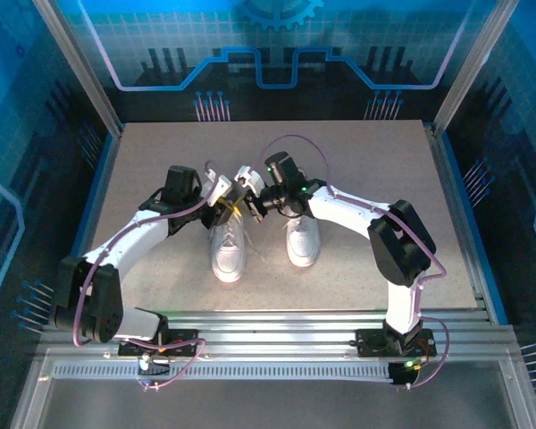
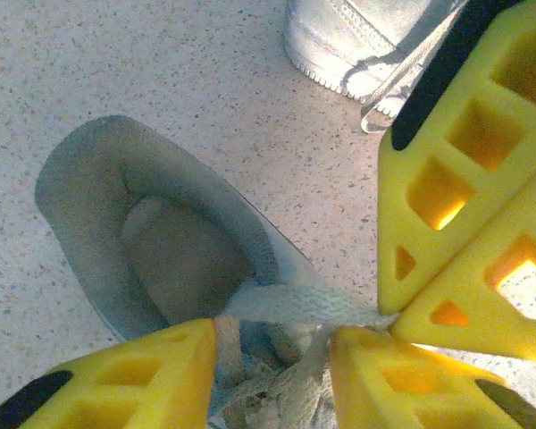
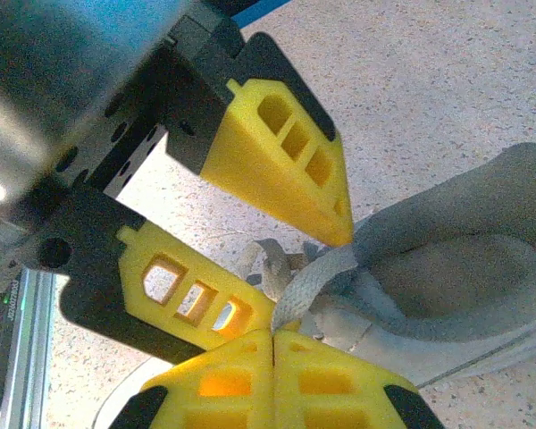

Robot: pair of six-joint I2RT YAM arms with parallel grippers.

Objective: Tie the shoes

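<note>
Two white shoes stand side by side mid-table, the left shoe (image 1: 228,253) and the right shoe (image 1: 302,239). Both grippers meet over the left shoe's dark opening (image 2: 152,250). My right gripper (image 3: 274,335) is shut, and a flat white lace (image 3: 317,279) is pinched at its tips. That lace (image 2: 313,306) stretches taut across the shoe's tongue to the right gripper's yellow fingers (image 2: 447,206). My left gripper (image 2: 272,344) is open, its fingers (image 2: 134,375) standing either side of the tangled laces over the tongue without pinching them.
The right shoe's heel (image 2: 357,45), with a loose lace loop beside it, lies just beyond the grippers. The speckled tabletop (image 1: 375,170) stretches to the blue-lit walls, with an aluminium rail (image 1: 277,322) along the near edge.
</note>
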